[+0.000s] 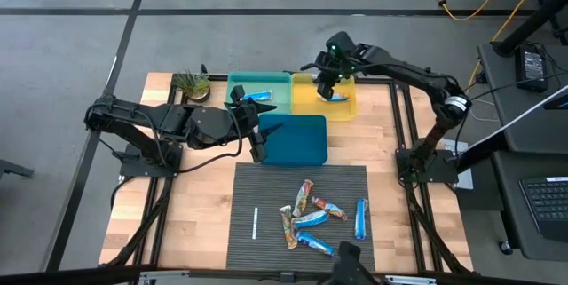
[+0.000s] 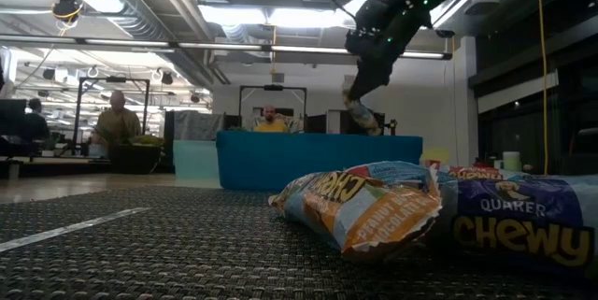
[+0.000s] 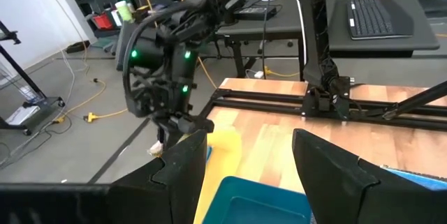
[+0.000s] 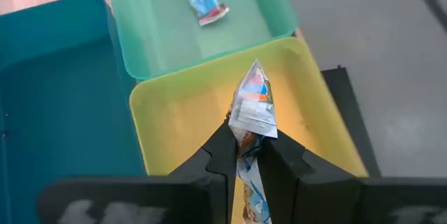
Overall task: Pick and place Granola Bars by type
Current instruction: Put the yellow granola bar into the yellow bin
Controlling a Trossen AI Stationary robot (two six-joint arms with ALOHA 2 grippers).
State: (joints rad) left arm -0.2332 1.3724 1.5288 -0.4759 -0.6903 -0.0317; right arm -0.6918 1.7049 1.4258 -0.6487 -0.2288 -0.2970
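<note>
Right wrist view: right gripper (image 4: 246, 155) pinches multicoloured granola bar (image 4: 253, 109), long axis hanging vertically, directly above yellow bin (image 4: 174, 112); left gripper (image 3: 248, 165) open, idle beside teal bin (image 1: 297, 138).

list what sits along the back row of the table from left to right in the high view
small plant → green tray with one blue bar in it → yellow tray, with the right end effector above it, shut on a bar

The right gripper (image 4: 248, 155) pinches a granola bar (image 4: 253, 112) above the yellow bin (image 4: 174, 119).
</note>
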